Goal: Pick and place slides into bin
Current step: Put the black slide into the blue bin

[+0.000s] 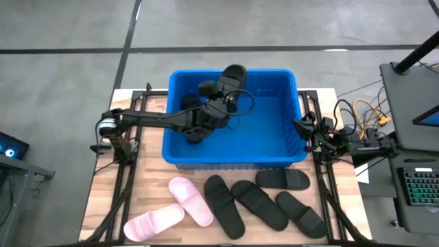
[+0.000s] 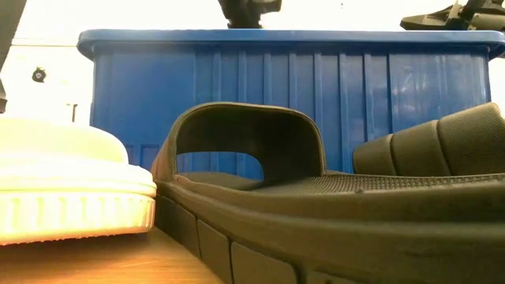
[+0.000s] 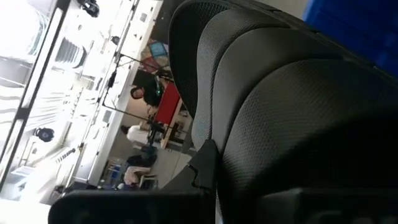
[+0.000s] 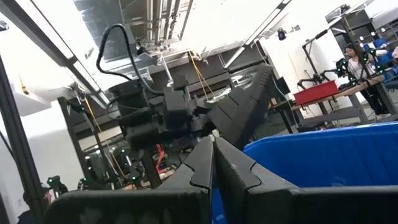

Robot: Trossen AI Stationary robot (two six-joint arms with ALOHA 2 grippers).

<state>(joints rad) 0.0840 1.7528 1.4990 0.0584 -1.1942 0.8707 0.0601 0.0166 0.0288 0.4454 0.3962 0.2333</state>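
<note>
Filling the far half of the wooden table (image 1: 103, 199), the blue bin (image 1: 274, 137) sits between the two arm bases. Over its far-left part, the left gripper (image 1: 221, 92) holds a black slide (image 1: 233, 77) clamped in its jaws, above the bin floor and just inside the back wall. On the near side of the table, in front of the bin, four black slides (image 1: 264, 199) lie in a loose row, with two pale pink slides (image 1: 175, 206) to their left, touching each other. At the bin's right rim rests the right gripper (image 1: 302, 127), its fingers (image 4: 214, 162) pressed together with nothing between them.
</note>
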